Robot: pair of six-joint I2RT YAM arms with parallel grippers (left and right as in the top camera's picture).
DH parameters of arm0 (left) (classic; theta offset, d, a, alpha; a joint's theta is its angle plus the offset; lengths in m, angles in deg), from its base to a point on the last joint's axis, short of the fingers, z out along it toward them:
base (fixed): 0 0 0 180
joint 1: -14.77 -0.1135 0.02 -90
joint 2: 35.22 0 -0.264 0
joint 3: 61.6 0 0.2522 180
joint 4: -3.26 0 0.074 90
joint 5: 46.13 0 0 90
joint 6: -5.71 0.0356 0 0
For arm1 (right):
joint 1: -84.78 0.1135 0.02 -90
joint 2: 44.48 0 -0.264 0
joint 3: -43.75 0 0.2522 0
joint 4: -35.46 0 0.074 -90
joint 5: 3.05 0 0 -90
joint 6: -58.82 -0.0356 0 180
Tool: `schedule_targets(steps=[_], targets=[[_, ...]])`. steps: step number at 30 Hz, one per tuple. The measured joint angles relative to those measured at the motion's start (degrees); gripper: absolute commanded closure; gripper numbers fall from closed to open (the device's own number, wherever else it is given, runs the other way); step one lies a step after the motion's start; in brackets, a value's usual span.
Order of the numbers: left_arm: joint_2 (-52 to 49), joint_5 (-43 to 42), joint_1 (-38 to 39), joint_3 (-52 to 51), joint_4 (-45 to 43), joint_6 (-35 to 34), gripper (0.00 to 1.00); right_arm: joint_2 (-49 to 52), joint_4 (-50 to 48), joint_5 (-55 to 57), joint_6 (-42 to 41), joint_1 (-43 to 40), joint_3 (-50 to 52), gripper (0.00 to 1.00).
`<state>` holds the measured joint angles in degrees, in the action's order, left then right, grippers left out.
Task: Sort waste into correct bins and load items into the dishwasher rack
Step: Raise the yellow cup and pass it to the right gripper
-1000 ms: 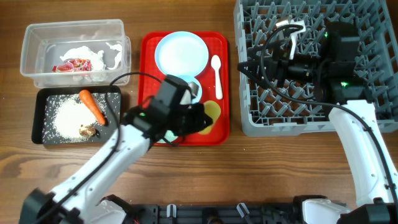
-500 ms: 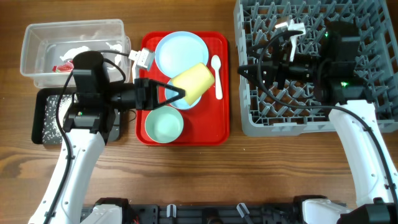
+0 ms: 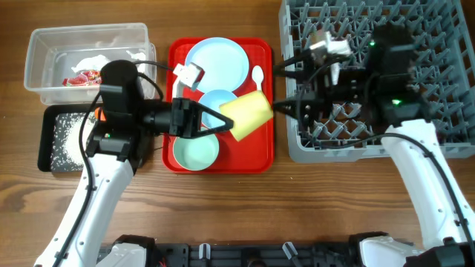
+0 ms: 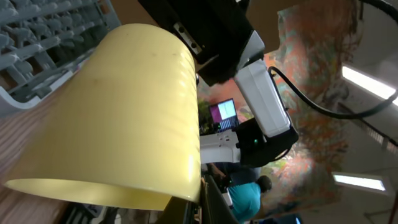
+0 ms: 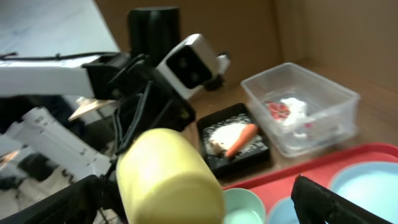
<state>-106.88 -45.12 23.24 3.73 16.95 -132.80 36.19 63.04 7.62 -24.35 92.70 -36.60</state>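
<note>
Yellow cup (image 3: 247,115) farther right, base toward rack (image 3: 445,44)

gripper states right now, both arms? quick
Left gripper: closed on the yellow cup.
Right gripper: open, holding nothing.

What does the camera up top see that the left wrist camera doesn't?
Only the overhead view shows the red tray with the light blue plate, white spoon and pale green bowl, plus the clear tub and black tray. Only the left wrist view shows the room behind: a lit screen and ceiling lights. Both show the yellow cup, which the left gripper holds, and the grey dishwasher rack.
</note>
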Motion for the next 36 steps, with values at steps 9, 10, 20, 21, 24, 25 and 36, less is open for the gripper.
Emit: schedule_targets(steps=[9, 10, 20, 21, 24, 25, 36], targets=[[0.00, -0.09, 0.11, 0.00, -0.17, -0.28, 0.96, 4.79, 4.02, -3.69, 4.94, 1.51, 0.00, 0.00], [0.00, -0.09, 0.11, 0.00, -0.17, -0.28, 0.96, 4.90, 4.20, -3.87, 5.35, 1.68, 0.00, 0.00], [0.00, -0.09, 0.11, 0.00, -0.37, -0.28, 0.96, 4.96, 3.98, -4.68, 6.91, 6.19, 0.00, 0.34], [0.00, -0.09, 0.11, 0.00, -0.39, -0.28, 0.96, 4.96, 4.00, -4.72, 6.88, 6.19, 0.00, 0.41], [0.00, -0.09, -0.28, 0.00, -1.68, -0.26, 0.96, 4.96, 4.04, -6.27, 6.54, 5.70, 0.00, 0.55], [0.00, -0.07, -0.46, 0.00, -1.92, -0.24, 0.96, 4.96, 4.20, -6.80, 6.43, 5.42, 0.00, 0.55], [0.00, -0.09, -0.46, 0.00, -2.19, -0.28, 0.96, 4.96, 4.68, -6.45, 6.67, 5.62, 0.00, 0.27]])
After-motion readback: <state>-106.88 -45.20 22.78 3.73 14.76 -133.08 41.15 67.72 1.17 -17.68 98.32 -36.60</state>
